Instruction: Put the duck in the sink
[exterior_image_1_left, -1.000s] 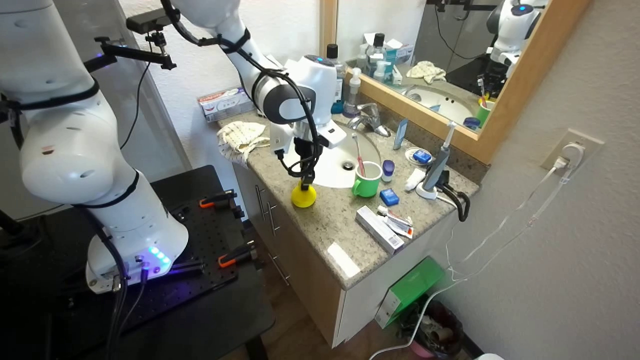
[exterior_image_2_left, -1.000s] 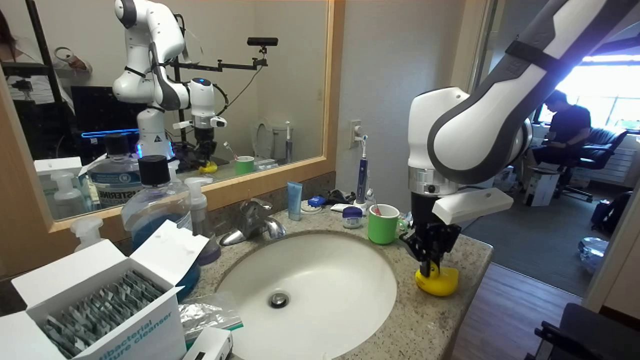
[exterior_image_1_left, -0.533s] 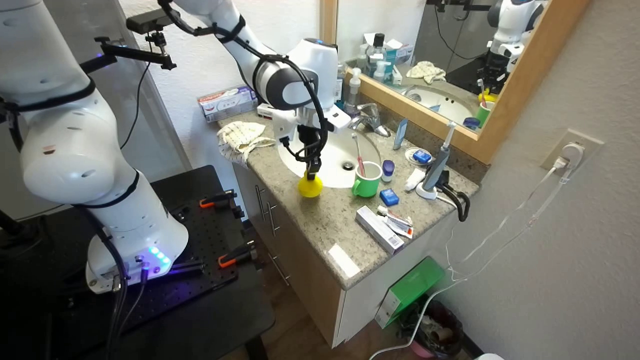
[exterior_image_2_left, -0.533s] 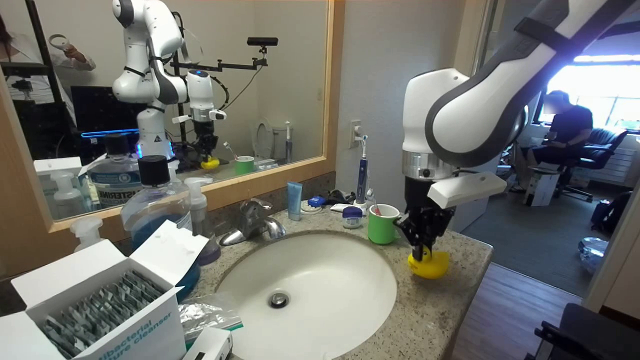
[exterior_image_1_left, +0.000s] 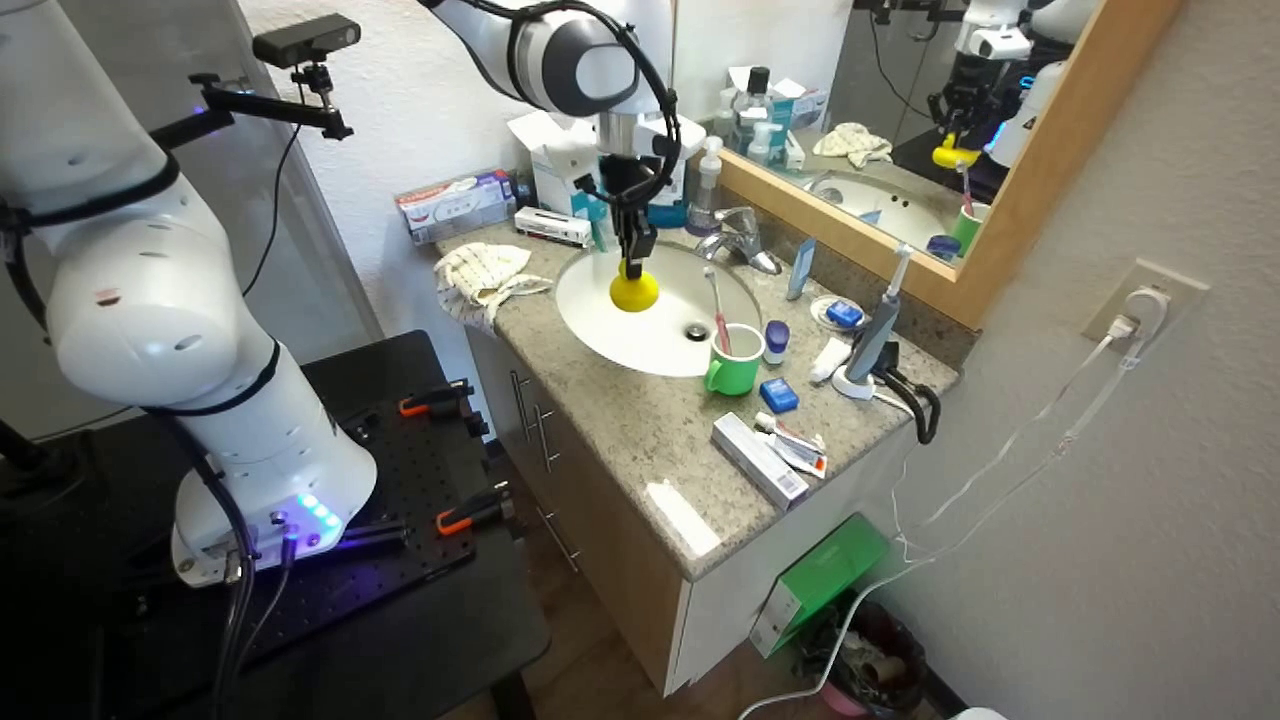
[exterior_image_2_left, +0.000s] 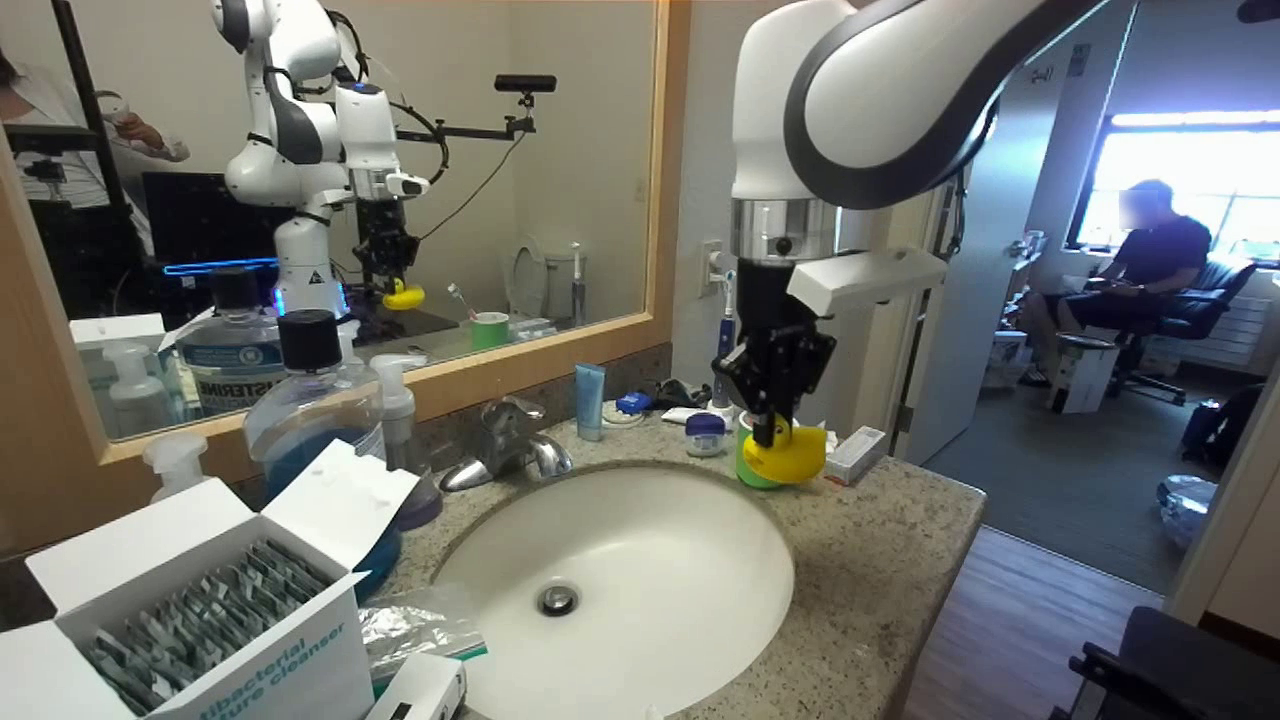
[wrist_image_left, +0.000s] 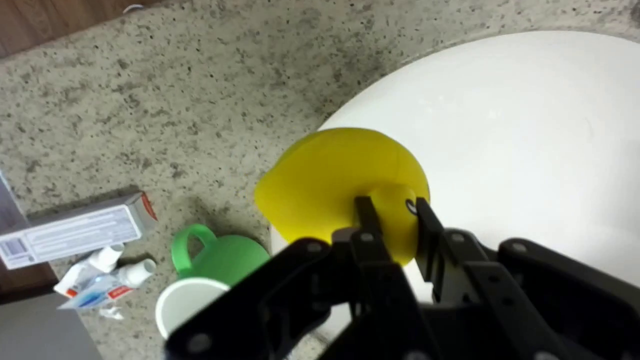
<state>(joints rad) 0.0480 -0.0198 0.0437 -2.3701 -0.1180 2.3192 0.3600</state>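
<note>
Countertop (exterior_image_2_left: 880, 560) below, wrist (exterior_image_2_left: 784, 230) vertical, jaws tight around duck (exterior_image_2_left: 795, 460).

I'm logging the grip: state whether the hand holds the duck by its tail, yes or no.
No, in the wrist view the hand grips the duck by its head, beside a visible eye.

We see a bright rectangular glass window (exterior_image_2_left: 1235, 165) beyond an open pale flat door (exterior_image_2_left: 975, 300), greyish-brown wood-plank floor (exterior_image_2_left: 1020, 600), and a rough-textured off-white wall (exterior_image_1_left: 1130, 450).
</note>
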